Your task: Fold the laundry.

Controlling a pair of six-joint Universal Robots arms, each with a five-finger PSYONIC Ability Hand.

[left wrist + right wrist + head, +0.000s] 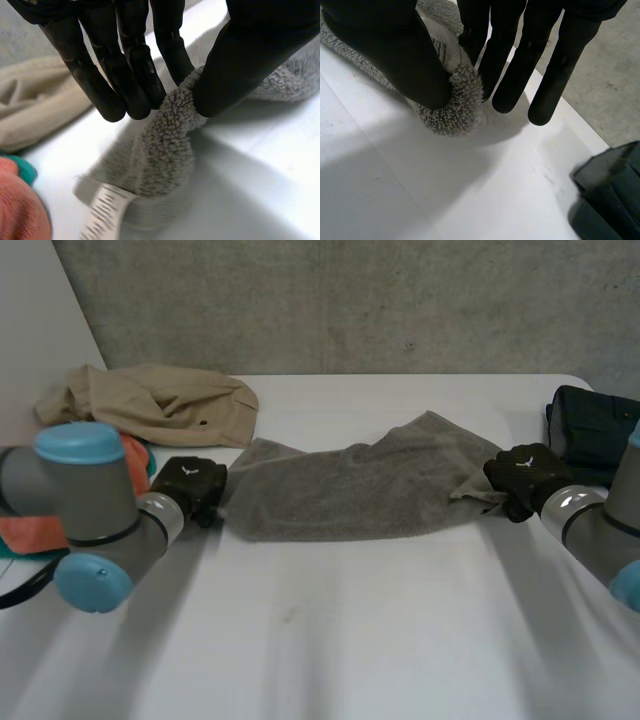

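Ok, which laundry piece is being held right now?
The grey towel: left robot hand pinches one end, right robot hand the other. The tan garment, orange cloth and dark folded piece lie unheld.

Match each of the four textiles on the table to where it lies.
Things:
1 grey towel
2 beige garment
3 dark garment
4 orange cloth

Places:
A partly behind the left arm
B pinched at its ends by the left hand and the right hand
C beside the right hand
D heaped beyond the left hand

Pairs: 1-B, 2-D, 3-C, 4-A
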